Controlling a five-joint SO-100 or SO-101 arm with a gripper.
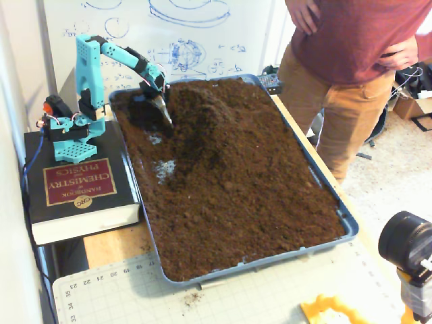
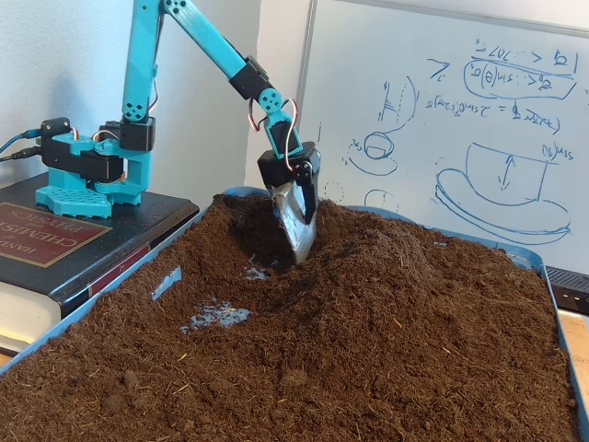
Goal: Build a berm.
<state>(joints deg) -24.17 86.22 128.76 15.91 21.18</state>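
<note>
Gripper (image 2: 299,241): tip dug into soil, upper left; open or clenched, can't tell.
Berm (image 1: 202,108): beside tip, likely being heaped up.

One fixed view high, looking down, another low, near, both sharing the soil tray (image 1: 347,223).
</note>
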